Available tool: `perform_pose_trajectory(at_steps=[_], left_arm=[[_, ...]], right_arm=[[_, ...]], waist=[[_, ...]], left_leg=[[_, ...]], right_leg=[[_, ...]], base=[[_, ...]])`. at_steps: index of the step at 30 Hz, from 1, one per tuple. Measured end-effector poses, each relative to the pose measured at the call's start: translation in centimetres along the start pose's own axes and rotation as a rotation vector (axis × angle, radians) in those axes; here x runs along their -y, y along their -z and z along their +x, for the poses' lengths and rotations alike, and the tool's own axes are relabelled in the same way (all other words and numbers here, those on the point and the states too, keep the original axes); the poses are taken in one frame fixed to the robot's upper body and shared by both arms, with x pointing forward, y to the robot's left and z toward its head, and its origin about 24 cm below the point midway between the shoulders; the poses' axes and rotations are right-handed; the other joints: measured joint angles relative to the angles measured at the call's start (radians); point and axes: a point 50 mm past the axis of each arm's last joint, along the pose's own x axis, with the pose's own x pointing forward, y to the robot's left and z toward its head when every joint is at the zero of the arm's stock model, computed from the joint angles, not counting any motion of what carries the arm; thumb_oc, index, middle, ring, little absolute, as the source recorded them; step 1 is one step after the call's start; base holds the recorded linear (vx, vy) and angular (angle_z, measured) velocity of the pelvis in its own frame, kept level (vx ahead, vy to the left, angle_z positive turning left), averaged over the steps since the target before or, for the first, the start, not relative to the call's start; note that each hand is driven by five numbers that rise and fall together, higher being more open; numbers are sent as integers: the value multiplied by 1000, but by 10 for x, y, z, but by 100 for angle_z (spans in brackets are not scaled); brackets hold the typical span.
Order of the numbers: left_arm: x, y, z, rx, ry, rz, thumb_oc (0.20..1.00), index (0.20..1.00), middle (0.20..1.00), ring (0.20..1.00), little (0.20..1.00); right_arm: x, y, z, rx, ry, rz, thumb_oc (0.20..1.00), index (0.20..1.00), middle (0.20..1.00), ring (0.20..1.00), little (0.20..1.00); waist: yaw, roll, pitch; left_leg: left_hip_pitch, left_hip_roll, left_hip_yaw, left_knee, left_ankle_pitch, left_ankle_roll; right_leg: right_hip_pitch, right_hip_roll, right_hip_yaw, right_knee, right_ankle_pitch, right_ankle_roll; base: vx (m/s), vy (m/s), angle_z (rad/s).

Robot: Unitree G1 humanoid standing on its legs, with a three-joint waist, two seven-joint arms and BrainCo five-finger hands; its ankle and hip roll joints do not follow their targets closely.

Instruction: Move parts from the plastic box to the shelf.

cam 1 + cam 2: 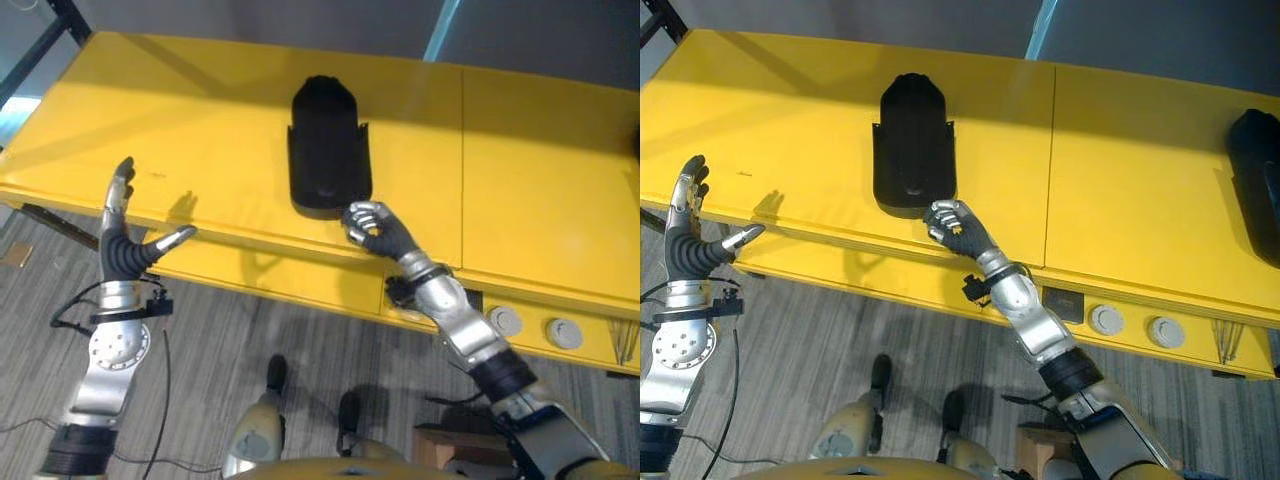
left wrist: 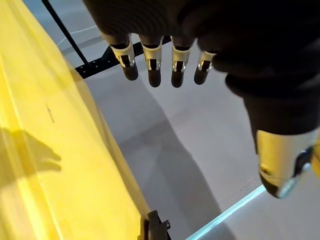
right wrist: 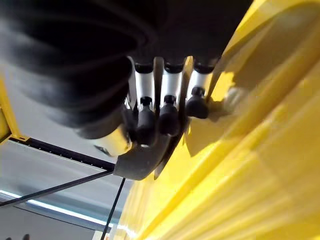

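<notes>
the black moulded part [image 1: 329, 148] lies flat on the yellow shelf [image 1: 520, 150] close to its front edge, the right hand [image 1: 372, 226] curled at its near end and seemingly gripping nothing, the left hand [image 1: 125, 235] spread open off the edge; a careless withdrawal could drag it off.

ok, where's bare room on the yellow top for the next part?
Free: the yellow shelf top between the open left hand and the black moulded part, and right of the seam. Crowded: the front edge where the curled right hand sits.
</notes>
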Motion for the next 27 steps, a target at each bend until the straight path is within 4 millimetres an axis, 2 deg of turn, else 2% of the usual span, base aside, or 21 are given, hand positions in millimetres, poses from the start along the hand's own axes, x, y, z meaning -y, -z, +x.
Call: perform_pose_trajectory(at_steps=[7, 20, 27], left_arm=[[4, -1, 2, 1, 7, -39, 1000, 1000, 1000, 1000, 1000], [7, -2, 3, -5, 16, -74, 1000, 1000, 1000, 1000, 1000], [12, -3, 5, -6, 31, -113, 1000, 1000, 1000, 1000, 1000]], right_arm=[[-6, -12, 13, 55, -19, 7, 200, 200, 200, 200, 200], [-17, -16, 18, 70, -32, 44, 200, 200, 200, 200, 200], [-22, -19, 37, 70, -47, 40, 200, 200, 200, 200, 200]], waist=[[10, 8, 4], [13, 8, 4], [18, 10, 3]], left_leg=[[-31, 5, -2, 0, 4, -5], [-29, 3, 1, 0, 4, -5], [-25, 4, 4, 0, 4, -5]], right_leg=[[-28, 4, -5, -1, 4, -6], [-27, 2, -3, -1, 2, -4], [-27, 2, 1, 3, 4, -6]], base=[[0, 0, 0], [0, 0, 0], [-1, 2, -1]])
